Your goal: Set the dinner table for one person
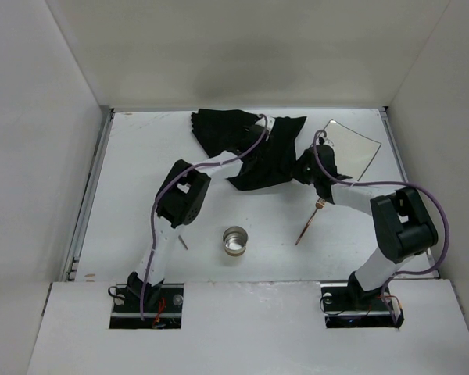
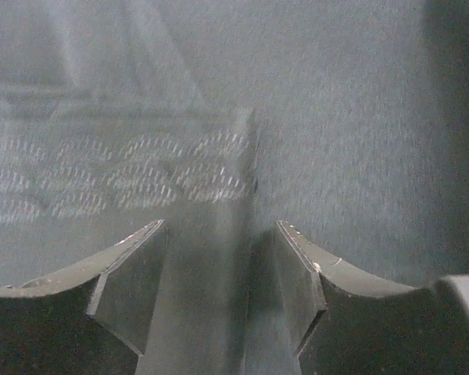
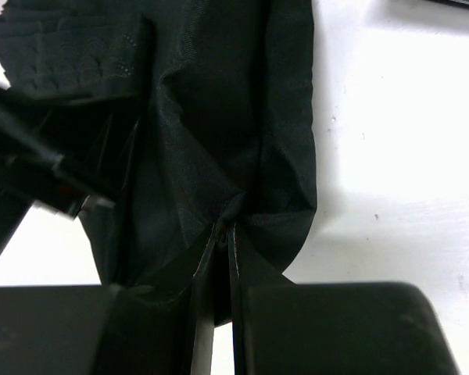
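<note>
The black cloth mat (image 1: 246, 152) lies crumpled at the back middle of the white dinner table (image 1: 141, 172). My right gripper (image 3: 223, 230) is shut on a bunched fold at the mat's (image 3: 219, 109) right edge, and it shows in the top view (image 1: 306, 166) beside the plate. My left gripper (image 1: 284, 126) reaches over the mat's middle part. In the left wrist view (image 2: 219, 234) its jaws stand apart, with the mat's cloth (image 2: 219, 117) filling the view and a raised fold running between the fingers (image 2: 133, 273).
A glossy white square plate (image 1: 353, 144) sits at the back right, close to the right gripper. A small metal cup (image 1: 235, 241) stands near the front middle. A copper-coloured utensil (image 1: 308, 223) lies right of it and a small one (image 1: 184, 242) left. Metal rails (image 1: 90, 195) edge the sides.
</note>
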`<state>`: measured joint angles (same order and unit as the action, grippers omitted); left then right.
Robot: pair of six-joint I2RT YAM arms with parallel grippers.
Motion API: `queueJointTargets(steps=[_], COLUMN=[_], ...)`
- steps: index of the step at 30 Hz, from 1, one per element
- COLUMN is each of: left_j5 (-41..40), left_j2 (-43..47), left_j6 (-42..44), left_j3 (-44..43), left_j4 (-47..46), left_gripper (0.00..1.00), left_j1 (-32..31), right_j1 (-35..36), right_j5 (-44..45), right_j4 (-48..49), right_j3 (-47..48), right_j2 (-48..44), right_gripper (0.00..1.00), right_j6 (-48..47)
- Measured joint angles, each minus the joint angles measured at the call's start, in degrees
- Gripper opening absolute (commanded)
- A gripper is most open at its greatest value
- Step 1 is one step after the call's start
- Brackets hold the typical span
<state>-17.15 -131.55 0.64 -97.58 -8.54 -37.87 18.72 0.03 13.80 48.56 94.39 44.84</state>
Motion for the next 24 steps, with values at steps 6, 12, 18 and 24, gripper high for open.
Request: queueJointTargets(steps=[6,12,18,24], left_j5=[-1.6,-4.5,-9.6,-17.0], left_j2=[-4.0,-0.7,17.3,38.9], left_j6=[2.8,2.2,-4.9,-16.0], left_j3=[-3.7,2.3,22.7,42.7], left_j4=[0.9,-4.7,-10.5,-16.4], left_gripper=[0.19,0.07,0.07,0.07], left_j1=[0.1,0.5,3.2,5.2], right_j1=[-0.5,-1.7,-3.5,-3.8], right_j5=[-0.9,-1.8,-2.4,-2.4], right_j4=[1.7,3.2,3.5,4.5], right_j3=[-1.2,-2.5,-2.7,-4.7], right_j2=[-0.6,-0.8,-0.8,-0.8], right_gripper=[0.15,0.14,0.14,0.14], right_j6=[0.5,1.3,2.2,3.7])
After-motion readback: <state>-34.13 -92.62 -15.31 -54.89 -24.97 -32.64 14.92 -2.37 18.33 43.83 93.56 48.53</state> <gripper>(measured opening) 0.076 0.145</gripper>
